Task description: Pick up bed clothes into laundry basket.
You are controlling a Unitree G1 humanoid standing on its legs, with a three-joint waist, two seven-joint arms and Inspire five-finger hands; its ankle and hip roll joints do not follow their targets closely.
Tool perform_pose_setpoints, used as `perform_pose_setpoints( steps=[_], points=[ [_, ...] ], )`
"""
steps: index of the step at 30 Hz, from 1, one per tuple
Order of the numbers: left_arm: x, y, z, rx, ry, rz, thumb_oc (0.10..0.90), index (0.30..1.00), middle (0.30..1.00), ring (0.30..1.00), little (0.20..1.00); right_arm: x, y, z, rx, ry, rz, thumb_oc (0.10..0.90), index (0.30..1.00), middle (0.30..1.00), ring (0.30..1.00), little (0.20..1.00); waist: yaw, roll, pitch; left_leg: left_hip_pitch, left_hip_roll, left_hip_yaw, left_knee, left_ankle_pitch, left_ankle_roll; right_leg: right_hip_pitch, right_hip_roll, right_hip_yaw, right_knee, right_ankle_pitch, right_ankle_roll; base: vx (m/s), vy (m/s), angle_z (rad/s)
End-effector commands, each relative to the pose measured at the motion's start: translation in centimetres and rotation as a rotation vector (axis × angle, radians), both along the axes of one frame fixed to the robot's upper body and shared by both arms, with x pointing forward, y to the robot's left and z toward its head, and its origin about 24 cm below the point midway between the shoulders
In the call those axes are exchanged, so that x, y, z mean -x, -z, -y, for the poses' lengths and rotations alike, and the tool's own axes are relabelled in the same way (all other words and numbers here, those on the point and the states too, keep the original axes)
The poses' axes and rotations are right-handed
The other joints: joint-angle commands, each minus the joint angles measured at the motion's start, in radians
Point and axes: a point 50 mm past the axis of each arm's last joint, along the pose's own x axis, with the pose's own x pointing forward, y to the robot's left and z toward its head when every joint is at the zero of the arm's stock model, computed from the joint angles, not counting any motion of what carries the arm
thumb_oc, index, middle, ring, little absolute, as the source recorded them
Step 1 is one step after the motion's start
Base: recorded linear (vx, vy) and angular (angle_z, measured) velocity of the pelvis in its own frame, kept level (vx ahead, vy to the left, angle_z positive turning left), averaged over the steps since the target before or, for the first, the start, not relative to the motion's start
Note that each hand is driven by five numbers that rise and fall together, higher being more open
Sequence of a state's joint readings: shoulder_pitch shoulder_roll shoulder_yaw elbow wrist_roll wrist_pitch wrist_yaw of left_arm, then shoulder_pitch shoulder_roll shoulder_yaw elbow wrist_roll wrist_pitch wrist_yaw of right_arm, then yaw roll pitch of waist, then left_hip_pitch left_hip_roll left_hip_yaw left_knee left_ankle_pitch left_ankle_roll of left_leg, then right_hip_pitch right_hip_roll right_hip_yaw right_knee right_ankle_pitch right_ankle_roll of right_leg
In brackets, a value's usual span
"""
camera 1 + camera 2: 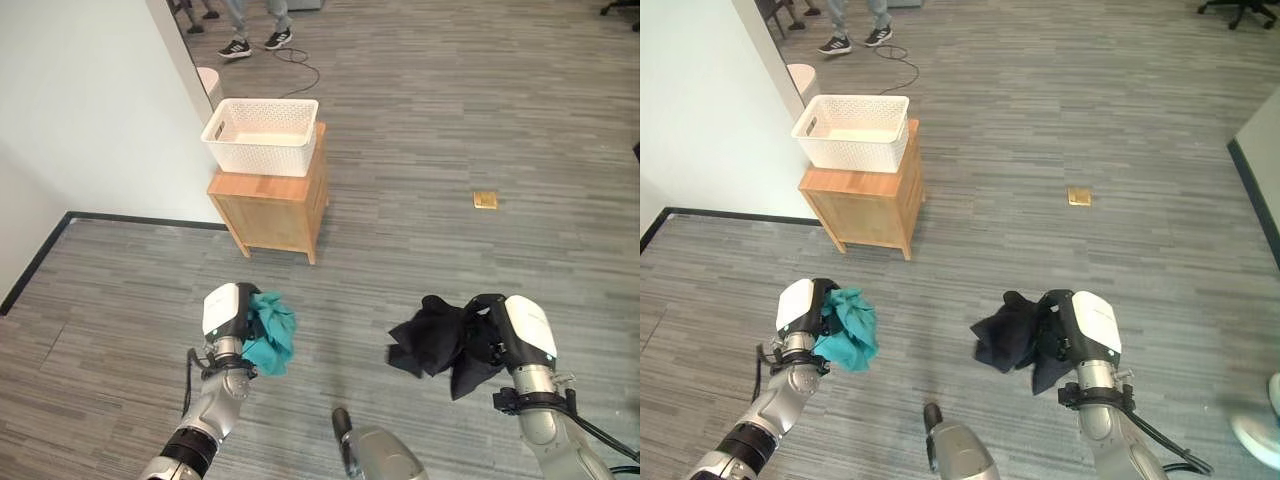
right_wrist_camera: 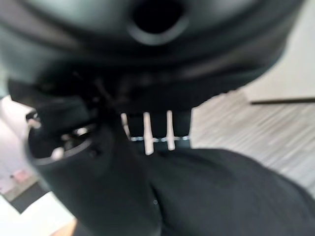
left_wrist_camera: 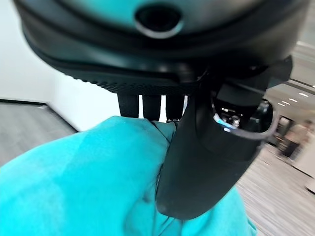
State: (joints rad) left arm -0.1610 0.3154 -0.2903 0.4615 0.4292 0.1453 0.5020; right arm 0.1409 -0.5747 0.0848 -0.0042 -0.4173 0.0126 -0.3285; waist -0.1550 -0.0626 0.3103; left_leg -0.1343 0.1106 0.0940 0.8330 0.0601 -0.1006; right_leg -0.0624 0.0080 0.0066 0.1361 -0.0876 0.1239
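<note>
The left hand (image 1: 228,312) is clutching a teal garment (image 1: 268,333); in the left wrist view its fingers (image 3: 150,105) and thumb are curling into the cloth, which is bunching beside them. The right hand (image 1: 520,330) is gripping a black garment (image 1: 436,340), fingers (image 2: 156,129) digging into it, with folds hanging loose to the inner side and below. Both hands are holding their loads above the floor (image 1: 440,150), well short of the white laundry basket (image 1: 262,135), which is sitting ahead of the left fingers on a small wooden cabinet (image 1: 268,208). The likely trouble: the black cloth is dangling more loosely, so a shallow pinch could be letting it slip out mid-carry, or a trailing fold could be catching the basket rim and dragging the light basket off the cabinet. A person's feet (image 1: 256,43) are standing far beyond the basket
</note>
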Motion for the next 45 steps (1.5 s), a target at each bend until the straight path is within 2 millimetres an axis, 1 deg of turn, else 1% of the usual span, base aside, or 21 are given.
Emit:
perform_pose_setpoints(
  steps=[1,2,3,4,6,8,12,13,14,15,17,19,21,23,24,28,34,38,40,42,45],
  points=[
    [-1.1,-4.7,-0.8,0.017,0.01,0.257,0.4,0.3,0.3,0.3,0.3,-1.1,-5.6,-0.2,0.031,-0.072,0.25,0.4,0.3,0.3,0.3,0.3,0.04,0.044,-0.11,-0.054,-0.026,0.104,-0.331,-0.065,0.036,0.175,-0.054,0.142,-0.173,0.02,-0.065,0.98,0.026,-0.2],
    [-0.9,-4.5,-0.5,0.024,0.018,0.248,0.4,0.3,0.3,0.3,0.3,-1.1,-5.3,-0.1,0.023,-0.065,0.242,0.4,0.3,0.3,0.3,0.3,0.06,0.06,-0.117,-0.051,-0.045,0.13,-0.503,-0.063,0.047,0.214,-0.049,0.146,-0.167,-0.017,-0.056,0.57,0.068,-0.04],
    [-0.9,-4.5,-0.4,0.026,0.019,0.247,0.4,0.3,0.3,0.3,0.3,-1.0,-5.3,0.0,0.024,-0.064,0.241,0.4,0.3,0.3,0.3,0.3,0.064,0.057,-0.117,-0.039,-0.051,0.136,-0.525,-0.05,0.049,0.212,-0.054,0.15,-0.165,-0.015,-0.055,0.75,0.08,-0.14],
    [-0.9,-4.5,0.0,0.031,0.036,0.239,0.4,0.3,0.3,0.3,0.3,-0.8,-5.1,0.3,0.024,-0.051,0.229,0.4,0.3,0.3,0.3,0.3,0.082,0.1,-0.12,-0.074,-0.033,0.207,-0.77,0.019,0.034,0.282,-0.031,0.153,-0.168,-0.074,-0.047,0.68,0.052,-0.73],
    [-1.1,-4.4,0.6,0.038,0.05,0.226,0.4,0.3,0.3,0.3,0.3,-0.6,-4.8,1.1,0.037,-0.018,0.209,0.4,0.3,0.3,0.3,0.3,0.099,0.103,-0.115,-0.14,0.006,0.311,-0.92,0.034,0.032,0.372,-0.059,0.14,-0.164,-0.139,-0.035,0.68,0.028,-0.95],
    [-1.0,-4.1,0.8,0.046,0.061,0.206,0.4,0.3,0.3,0.3,0.3,-0.1,-4.2,1.3,0.026,-0.01,0.172,0.4,0.3,0.3,0.3,0.3,0.094,0.117,-0.137,-0.138,0.024,0.362,-0.92,0.018,0.04,0.412,-0.082,0.128,-0.149,-0.185,-0.011,0.73,-0.001,-0.07],
    [-0.3,-3.2,1.0,0.053,0.069,0.16,0.4,0.3,0.3,0.3,0.3,0.5,-3.2,1.3,0.045,0.006,0.129,0.4,0.3,0.3,0.3,0.3,0.113,0.128,-0.177,-0.103,0.01,0.351,-0.92,0.121,0.054,0.439,-0.123,0.137,-0.077,-0.197,0.017,0.61,0.002,-0.07],
    [-0.2,-2.9,1.3,0.059,0.077,0.145,0.4,0.3,0.3,0.3,0.3,0.7,-2.9,1.4,0.052,0.012,0.119,0.4,0.3,0.3,0.3,0.3,0.115,0.115,-0.194,-0.086,-0.013,0.344,-0.92,0.124,0.066,0.421,-0.146,0.124,-0.011,-0.155,0.042,0.67,0.006,-0.37],
    [-0.2,-2.7,1.4,0.068,0.074,0.139,0.4,0.3,0.3,0.3,0.3,0.5,-2.8,1.1,0.069,0.003,0.115,0.4,0.3,0.3,0.3,0.3,0.115,0.096,-0.2,-0.059,-0.033,0.344,-0.92,0.118,0.074,0.385,-0.174,0.125,0.102,-0.029,0.095,0.77,-0.018,-0.22],
    [-0.3,-2.6,1.6,0.041,0.103,0.129,0.4,0.3,0.3,0.3,0.3,0.2,-2.8,0.8,0.072,-0.007,0.123,0.4,0.3,0.3,0.3,0.3,0.089,0.086,-0.173,0.015,-0.035,0.336,-0.92,0.085,0.087,0.268,-0.168,0.14,0.354,0.142,0.138,0.71,-0.037,-0.17],
    [-1.0,-3.0,1.3,0.004,0.11,0.139,0.4,0.3,0.3,0.3,0.3,-0.2,-3.4,0.5,0.061,-0.019,0.163,0.4,0.3,0.3,0.3,0.3,0.069,0.103,-0.141,0.091,-0.001,0.339,-0.92,0.034,0.085,0.109,-0.197,0.085,0.445,0.13,0.131,0.54,-0.064,0.09],
    [-1.6,-3.7,1.6,-0.013,0.134,0.164,0.4,0.3,0.3,0.3,0.3,-0.3,-4.1,0.6,0.059,-0.021,0.197,0.4,0.3,0.3,0.3,0.3,0.047,0.1,-0.117,0.143,-0.008,0.307,-0.92,-0.005,0.077,0.035,-0.226,0.015,0.386,0.061,0.092,0.51,-0.105,0.1],
    [-1.9,-3.9,2.3,-0.031,0.174,0.168,0.4,0.3,0.3,0.3,0.3,0.1,-4.7,0.9,0.055,-0.016,0.221,0.4,0.3,0.3,0.3,0.3,0.006,0.097,-0.106,0.168,-0.011,0.257,-0.92,-0.028,0.058,-0.014,-0.172,-0.012,0.262,-0.014,0.06,0.5,-0.17,0.58],
    [-2.1,-4.0,2.7,-0.032,0.196,0.171,0.4,0.3,0.3,0.3,0.3,0.5,-5.5,1.2,0.077,-0.009,0.253,0.4,0.3,0.3,0.3,0.3,-0.026,0.077,-0.102,0.189,-0.031,0.208,-0.92,-0.053,0.05,-0.026,-0.107,0.033,0.069,-0.024,0.048,0.44,-0.218,1.41],
    [-2.2,-4.2,3.0,-0.029,0.216,0.179,0.4,0.3,0.3,0.3,0.3,0.9,-6.8,1.6,0.108,-0.001,0.309,0.4,0.3,0.3,0.3,0.3,-0.051,0.062,-0.096,0.208,-0.05,0.152,-0.92,-0.077,0.05,-0.044,-0.065,0.124,-0.064,0.008,0.048,0.35,-0.175,1.62],
    [-2.9,-5.7,3.2,-0.002,0.245,0.243,0.4,0.3,0.3,0.3,0.3,1.5,-11.1,2.1,0.233,0.002,0.497,0.4,0.3,0.3,0.3,0.3,-0.069,0.053,-0.09,0.232,-0.058,0.072,-0.92,-0.105,0.048,-0.072,-0.034,0.234,-0.145,0.064,0.071,0.22,-0.158,1.61],
    [-1.4,-8.9,2.7,0.031,0.334,0.384,0.4,0.3,0.3,0.3,0.3,3.4,-24.2,1.8,0.6,-0.072,0.96,0.4,0.3,0.3,0.3,0.3,-0.031,0.04,-0.154,0.267,-0.063,0.013,-0.92,-0.1,0.04,0.023,-0.077,0.197,-0.192,0.109,0.043,0.08,-0.156,0.52],
    [0.2,-9.5,1.9,0.074,0.343,0.419,0.4,0.3,0.3,0.3,0.3,3.1,-29.4,1.1,0.713,-0.126,1.067,0.4,0.3,0.3,0.3,0.3,0.005,0.036,-0.185,0.262,-0.045,-0.014,-0.92,-0.089,0.023,0.065,-0.074,0.167,-0.214,0.102,0.033,0.01,-0.122,0.19],
    [1.3,-10.6,0.2,0.088,0.281,0.487,0.4,0.3,0.3,0.3,0.3,2.8,-32.6,-0.1,0.808,-0.158,1.099,0.4,0.3,0.3,0.3,0.3,0.068,0.014,-0.186,0.246,-0.039,-0.063,-0.917,-0.059,0.01,0.087,-0.063,0.15,-0.22,0.087,0.017,-0.06,-0.153,0.09],
    [1.4,-10.9,-0.3,0.083,0.26,0.503,0.4,0.3,0.3,0.3,0.3,2.6,-33.5,-0.2,0.836,-0.152,1.101,0.4,0.3,0.3,0.3,0.3,0.073,0.002,-0.18,0.229,-0.03,-0.057,-0.894,-0.049,0.001,0.098,-0.073,0.132,-0.221,0.081,0.012,-0.08,-0.052,0.05],
    [1.9,-11.0,-1.0,0.1,0.252,0.5,0.4,0.3,0.3,0.3,0.3,1.9,-34.9,2.4,0.917,0.006,0.991,0.4,0.3,0.3,0.3,0.3,0.062,-0.025,-0.173,0.228,0.094,0.152,-0.889,-0.028,-0.034,0.134,-0.129,0.016,-0.211,0.029,0.019,-0.15,0.024,0.91]
  ],
)
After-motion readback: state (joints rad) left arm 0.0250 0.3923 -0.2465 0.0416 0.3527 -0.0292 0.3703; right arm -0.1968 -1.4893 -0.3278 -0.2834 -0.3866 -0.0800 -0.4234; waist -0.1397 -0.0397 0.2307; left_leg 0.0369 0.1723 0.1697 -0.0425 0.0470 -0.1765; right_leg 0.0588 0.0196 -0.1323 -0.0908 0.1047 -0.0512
